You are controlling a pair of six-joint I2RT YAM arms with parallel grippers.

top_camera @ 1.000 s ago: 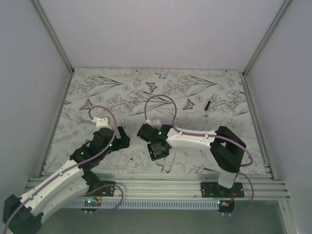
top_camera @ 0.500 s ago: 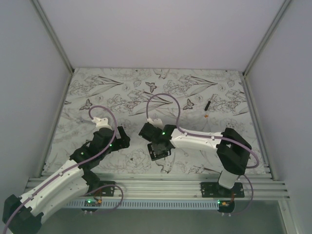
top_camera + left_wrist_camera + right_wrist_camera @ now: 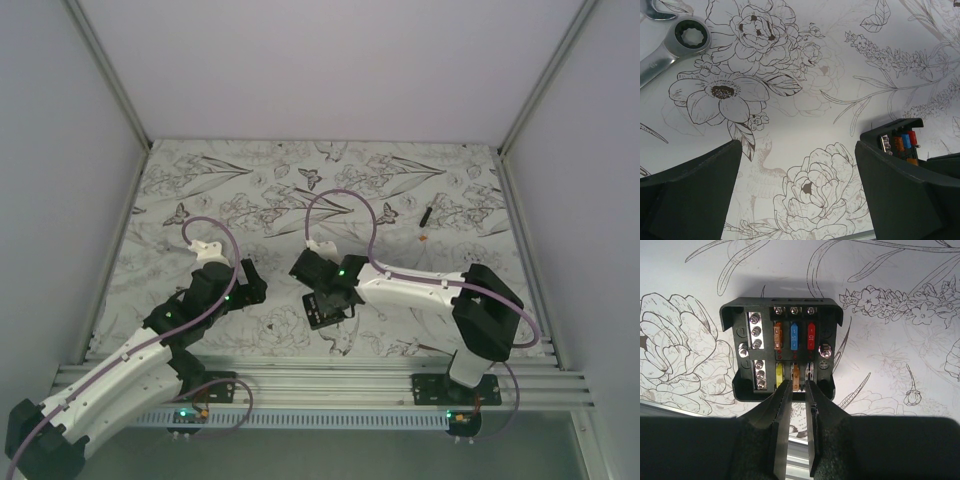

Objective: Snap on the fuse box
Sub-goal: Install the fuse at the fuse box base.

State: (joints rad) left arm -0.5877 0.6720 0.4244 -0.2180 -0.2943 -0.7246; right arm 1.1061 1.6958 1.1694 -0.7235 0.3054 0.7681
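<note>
one fuse box [image 3: 784, 347]; five fuses [image 3: 794, 336] inside; one wrench [image 3: 660, 62]; one black stick [image 3: 426, 214]; one orange bit [image 3: 423, 238].

Jaws: left gripper [image 3: 797, 150] wide apart, right gripper [image 3: 797, 386] narrow gap.

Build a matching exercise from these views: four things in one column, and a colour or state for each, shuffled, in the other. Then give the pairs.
Things:
1. fuse box
2. wrench
3. left gripper
4. right gripper

States:
A. jaws wide, nothing between them
B. tips flanking an orange fuse
C. black, open face showing
D. silver, ring end in view

Pairs: 1-C, 2-D, 3-A, 4-B
</note>
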